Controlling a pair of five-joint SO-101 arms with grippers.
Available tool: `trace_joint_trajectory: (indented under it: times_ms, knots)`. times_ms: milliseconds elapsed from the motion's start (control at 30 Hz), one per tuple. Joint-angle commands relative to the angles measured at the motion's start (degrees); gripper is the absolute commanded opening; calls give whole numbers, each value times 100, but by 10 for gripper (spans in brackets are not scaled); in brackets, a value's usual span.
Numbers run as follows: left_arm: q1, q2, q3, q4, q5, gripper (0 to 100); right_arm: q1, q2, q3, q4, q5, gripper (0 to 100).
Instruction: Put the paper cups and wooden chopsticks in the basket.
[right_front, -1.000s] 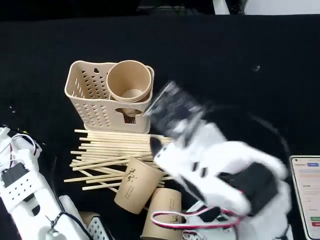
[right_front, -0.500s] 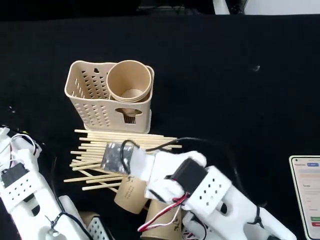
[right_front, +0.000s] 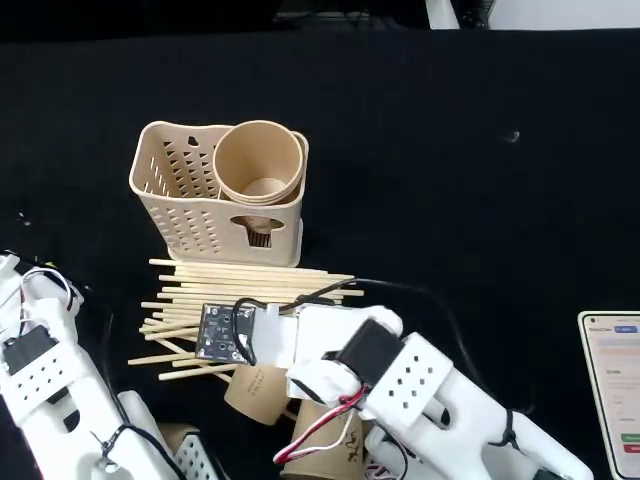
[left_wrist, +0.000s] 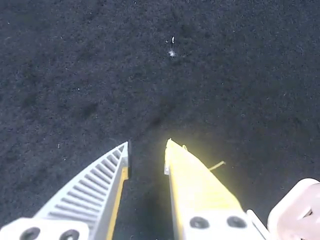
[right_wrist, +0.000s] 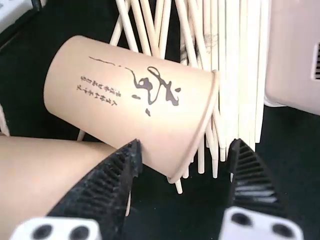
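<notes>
**Right arm coming down over the tipped cup, nothing grabbed**

The tan paper cup with dark brush lettering (right_wrist: 135, 105) is lying on its side on the near edge of the pale wooden chopstick pile (right_front: 240, 285). A second tan paper cup (right_wrist: 45, 175) lies right next to it on the near side.

The right end effector (right_wrist: 186, 145) is wide open. Its two black fingers sit either side of the first cup's rim end and aren't clamping anything.

Just beyond the far side of the pile stands the beige perforated plastic basket (right_front: 180, 195). It has a stack of tan paper cups (right_front: 258, 160) upright in its right half.

The left end effector (left_wrist: 146, 145) is at the near left, over bare black counter (right_front: 450, 150). Its fingers are a little apart with nothing between them.

There's a smartphone (right_front: 612, 390) with its screen lit at the near right edge.
</notes>
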Motion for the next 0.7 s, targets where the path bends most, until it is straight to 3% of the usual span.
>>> trace_joint_trajectory:
  times_ms: [0,133,267,667]
  knots:
    - [4,-97,-119,-97,44,127,-325,409,-57,176,501,263]
    - [4,-97,-136,-97,44,127,-1011,409,-303,712,1064,141]
    - [-4,-97,-136,-97,44,127,-1284,75,-875,976,1046,8]
    - [-4,-97,-136,-97,44,127,-1292,-541,-1358,440,-1055,15]
